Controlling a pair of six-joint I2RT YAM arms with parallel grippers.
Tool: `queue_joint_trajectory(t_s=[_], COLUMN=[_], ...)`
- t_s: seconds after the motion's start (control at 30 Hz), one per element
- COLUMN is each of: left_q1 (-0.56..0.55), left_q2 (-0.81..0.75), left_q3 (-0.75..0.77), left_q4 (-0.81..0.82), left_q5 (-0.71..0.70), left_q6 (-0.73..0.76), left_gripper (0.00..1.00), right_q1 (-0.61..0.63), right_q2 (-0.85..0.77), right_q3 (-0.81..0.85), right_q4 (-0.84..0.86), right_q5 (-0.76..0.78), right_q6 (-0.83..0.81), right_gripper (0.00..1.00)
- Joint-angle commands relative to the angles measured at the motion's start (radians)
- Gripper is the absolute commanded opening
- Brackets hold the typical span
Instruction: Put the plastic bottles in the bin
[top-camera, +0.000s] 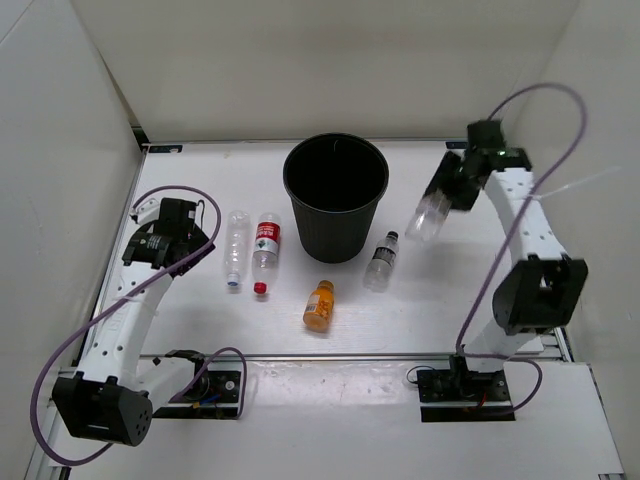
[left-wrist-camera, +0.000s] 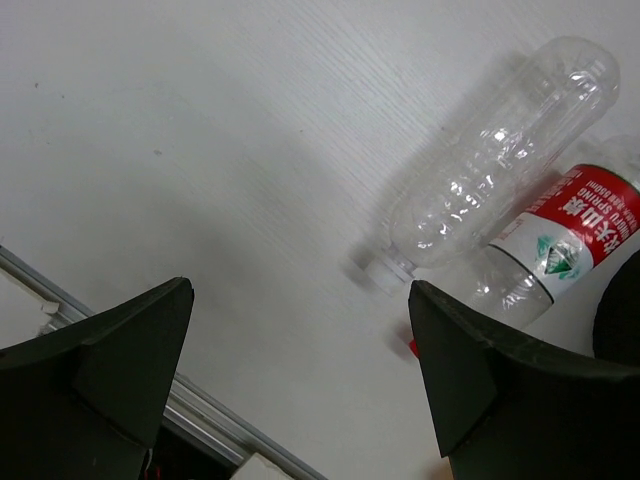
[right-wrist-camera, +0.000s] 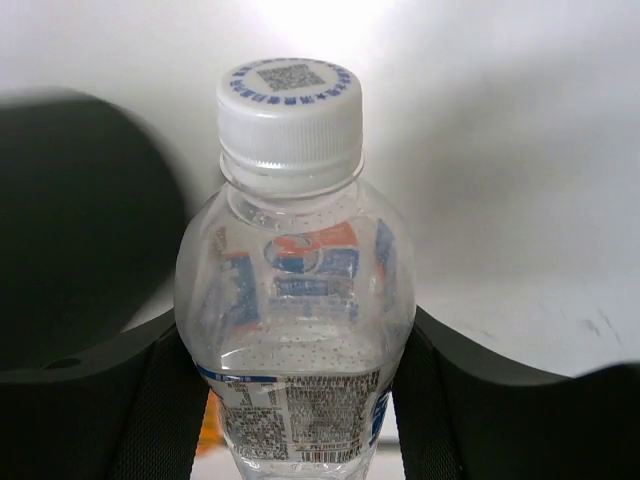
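Observation:
The black bin (top-camera: 335, 195) stands at the back middle of the table. Right of it, my right gripper (top-camera: 447, 195) is shut on a clear bottle (top-camera: 428, 217), held above the table. In the right wrist view that bottle (right-wrist-camera: 295, 300), with a white cap and blue label, sits between the fingers (right-wrist-camera: 150, 400). On the table lie a clear bottle (top-camera: 235, 248), a red-labelled bottle (top-camera: 266, 250), a short orange bottle (top-camera: 319, 305) and a dark-capped clear bottle (top-camera: 381, 262). My left gripper (left-wrist-camera: 300, 290) is open and empty, just short of the clear bottle (left-wrist-camera: 500, 160) and the red-labelled one (left-wrist-camera: 565, 235).
White walls close in the table at the back and both sides. A metal rail (top-camera: 340, 357) runs along the near edge, showing at the left wrist view's lower left as the rail (left-wrist-camera: 120, 360). Purple cables (top-camera: 540, 100) loop off both arms.

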Motion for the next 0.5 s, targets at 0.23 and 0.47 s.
queue_joint_trajectory(t_s=[0.23,0.47], left_q1=[0.005,0.005], left_q2=[-0.017,-0.017], left_q3=[-0.109,-0.128], left_q4=[0.075,0.098], left_q5=[0.050,0.082], left_q6=[-0.015,-0.035], left_gripper=[1.00,1.00], right_q1=[0.089,0.258], right_q2=[-0.003,0.109], right_q3=[0.729,0.822], right_q4=[0.075,0.128], right_q5=[-0.211,-0.326], right_q6=[0.113,0.093], right_gripper=[0.50,0.73])
